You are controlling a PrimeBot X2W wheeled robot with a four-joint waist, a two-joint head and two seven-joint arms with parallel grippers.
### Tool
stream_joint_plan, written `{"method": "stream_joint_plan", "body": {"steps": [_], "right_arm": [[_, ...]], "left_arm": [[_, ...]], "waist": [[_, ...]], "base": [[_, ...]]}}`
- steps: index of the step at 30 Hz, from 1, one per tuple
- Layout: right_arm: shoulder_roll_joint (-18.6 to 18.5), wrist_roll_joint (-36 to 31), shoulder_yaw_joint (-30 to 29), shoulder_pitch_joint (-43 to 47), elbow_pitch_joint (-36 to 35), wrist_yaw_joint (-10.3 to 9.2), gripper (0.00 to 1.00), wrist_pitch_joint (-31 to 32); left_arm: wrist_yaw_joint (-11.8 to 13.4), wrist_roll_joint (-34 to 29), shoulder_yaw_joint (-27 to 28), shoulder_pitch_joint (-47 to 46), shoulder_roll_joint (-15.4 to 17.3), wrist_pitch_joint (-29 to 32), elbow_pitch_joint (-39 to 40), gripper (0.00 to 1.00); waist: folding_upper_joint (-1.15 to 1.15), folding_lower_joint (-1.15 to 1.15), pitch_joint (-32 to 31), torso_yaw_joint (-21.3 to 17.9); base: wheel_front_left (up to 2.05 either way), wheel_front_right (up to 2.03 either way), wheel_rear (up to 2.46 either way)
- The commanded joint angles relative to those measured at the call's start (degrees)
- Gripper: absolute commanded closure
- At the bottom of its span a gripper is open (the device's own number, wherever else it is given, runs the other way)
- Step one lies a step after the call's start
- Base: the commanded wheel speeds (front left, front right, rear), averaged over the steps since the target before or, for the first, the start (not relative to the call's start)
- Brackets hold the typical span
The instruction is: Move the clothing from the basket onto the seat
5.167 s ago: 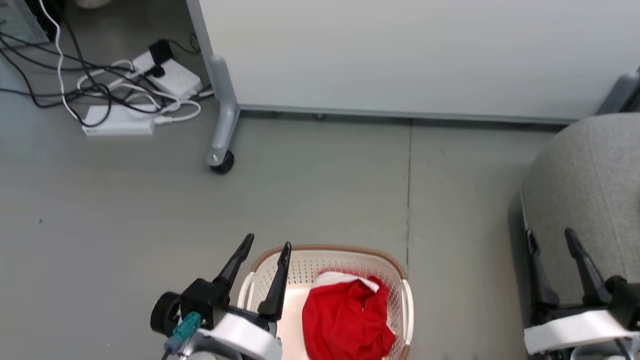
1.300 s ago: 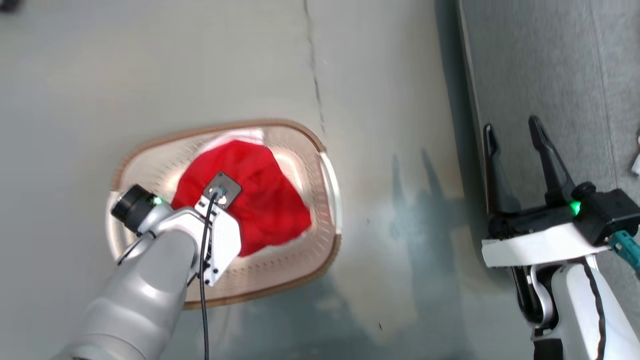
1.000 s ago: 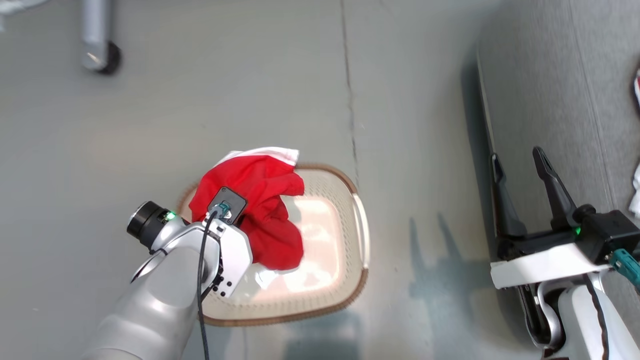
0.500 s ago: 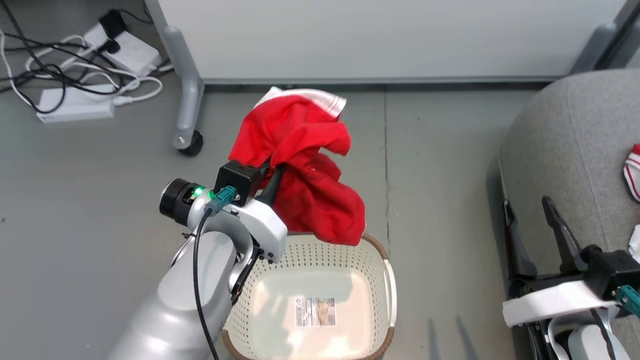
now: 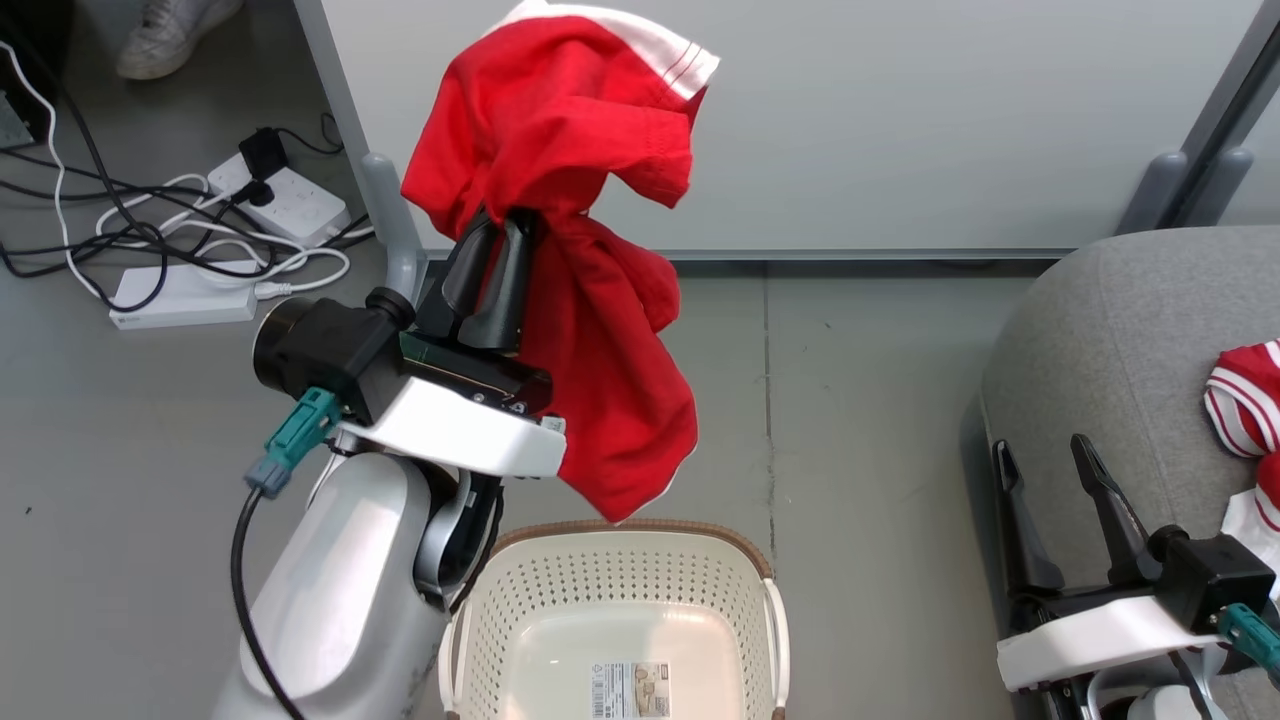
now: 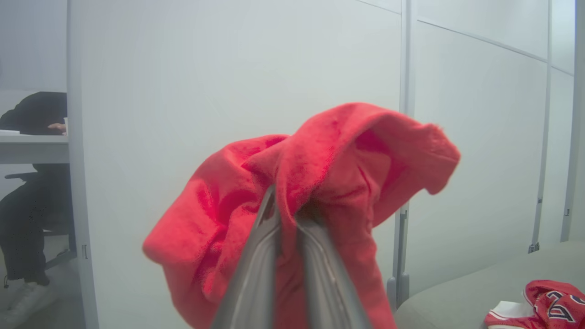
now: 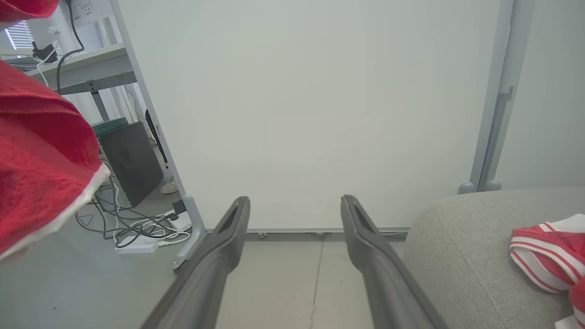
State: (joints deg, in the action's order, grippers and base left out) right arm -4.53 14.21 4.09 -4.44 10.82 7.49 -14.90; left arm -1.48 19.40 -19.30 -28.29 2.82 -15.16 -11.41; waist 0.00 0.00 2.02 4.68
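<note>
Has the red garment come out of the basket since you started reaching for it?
Yes. The garment lay bunched inside the basket; now it hangs from the shut left tool, lifted up above the basket's far rim.

The grey floor [image 5: 880,400] carries a white basket [image 5: 560,590] at the near middle. At the far left, two white power strips [image 5: 185,300] lie on it among tangled black and white cables [image 5: 120,200], just beside a partition's grey leg [image 5: 385,200]. A shoe [image 5: 165,35] rests at the far left corner. On the right, the grey seat [image 5: 1100,340] bears a red and white garment [image 5: 1240,400] at its right edge.
</note>
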Motion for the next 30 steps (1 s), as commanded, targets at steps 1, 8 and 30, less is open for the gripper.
{"method": "stream_joint_plan", "body": {"steps": [1, 8, 30], "right_arm": [[-0.35, 0.33, -0.07, 0.44, 0.14, 0.0, 0.0, -0.2], [-0.35, 0.55, 0.3, 1.07, 0.19, 0.0, 0.0, -0.2], [-0.3, 2.26, 0.39, 1.04, 0.14, 0.0, 0.0, -0.2]], "left_arm": [[-0.53, 0.48, -0.05, 1.16, 0.18, -0.1, 2.3, 1.0], [-0.4, 1.97, -2.95, 3.74, 0.19, -0.1, 9.13, 1.0], [-3.07, 3.76, -11.17, 6.9, 0.18, -0.1, 11.86, 1.0]], "waist": [[0.0, 0.0, -0.56, -0.37], [0.0, 0.0, -1.39, -0.98], [0.0, 0.0, -2.22, -2.0]], "base": [[0.0, 0.0, 0.0], [0.0, 0.0, 0.0], [0.0, 0.0, 0.0]]}}
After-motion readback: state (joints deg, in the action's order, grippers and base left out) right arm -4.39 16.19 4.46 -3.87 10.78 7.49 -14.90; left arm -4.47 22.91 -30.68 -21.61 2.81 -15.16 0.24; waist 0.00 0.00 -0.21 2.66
